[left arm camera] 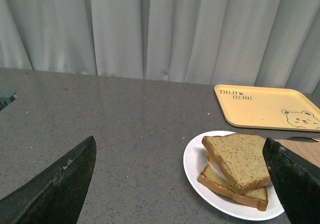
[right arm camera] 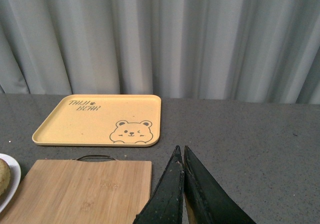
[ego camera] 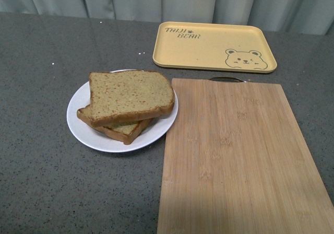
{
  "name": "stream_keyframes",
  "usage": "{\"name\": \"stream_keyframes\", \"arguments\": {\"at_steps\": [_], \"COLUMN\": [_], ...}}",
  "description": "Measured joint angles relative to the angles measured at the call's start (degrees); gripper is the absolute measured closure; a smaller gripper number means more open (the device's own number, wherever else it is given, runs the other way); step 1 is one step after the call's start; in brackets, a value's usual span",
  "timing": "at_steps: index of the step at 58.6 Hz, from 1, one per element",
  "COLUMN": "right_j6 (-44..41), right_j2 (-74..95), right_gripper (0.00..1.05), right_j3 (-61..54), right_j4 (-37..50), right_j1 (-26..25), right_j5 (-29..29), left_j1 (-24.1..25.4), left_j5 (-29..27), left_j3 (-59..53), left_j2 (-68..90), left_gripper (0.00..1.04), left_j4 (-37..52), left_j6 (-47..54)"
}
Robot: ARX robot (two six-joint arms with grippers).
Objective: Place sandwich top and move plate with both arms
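The sandwich top point(ego camera: 129, 95), a bare tan speckled bread slice, lies on a lower slice point(ego camera: 121, 130) on the round white plate point(ego camera: 83, 129). Whatever lies between the slices is hidden. In the left wrist view the top slice point(left arm camera: 239, 160) and plate point(left arm camera: 195, 159) lie ahead, near one black finger. My left gripper point(left arm camera: 180, 156) is open and empty above the grey table. My right gripper point(right arm camera: 181, 149) is shut and empty, high above the table. A sliver of the plate point(right arm camera: 11, 179) shows in the right wrist view. Neither arm shows in the front view.
A bamboo cutting board point(ego camera: 240, 161) lies right of the plate, touching its rim; it also shows in the right wrist view point(right arm camera: 85, 189). A yellow bear tray point(ego camera: 214, 46) sits behind it, also in the wrist views point(left arm camera: 265, 106) point(right arm camera: 100, 119). Grey curtains hang behind the table.
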Motion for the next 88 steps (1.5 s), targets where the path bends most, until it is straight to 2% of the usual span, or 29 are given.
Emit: {"name": "stream_keyframes", "arguments": {"at_steps": [40, 88], "right_j6": [0.00, 0.00], "right_j2": [-24.63, -40.30], "right_gripper": [1.04, 1.04], "right_j3": [-1.49, -1.46], "right_j4": [-22.03, -37.53], "right_j1": [0.00, 0.00], "right_j5": [-0.02, -0.04], "left_j1": [0.00, 0.00], "left_j5": [0.00, 0.00], "left_j3": [0.00, 0.00], "left_j2": [0.00, -0.02], "left_gripper": [0.07, 0.07], "left_j4": [0.00, 0.00], "left_j6": [0.00, 0.00]}}
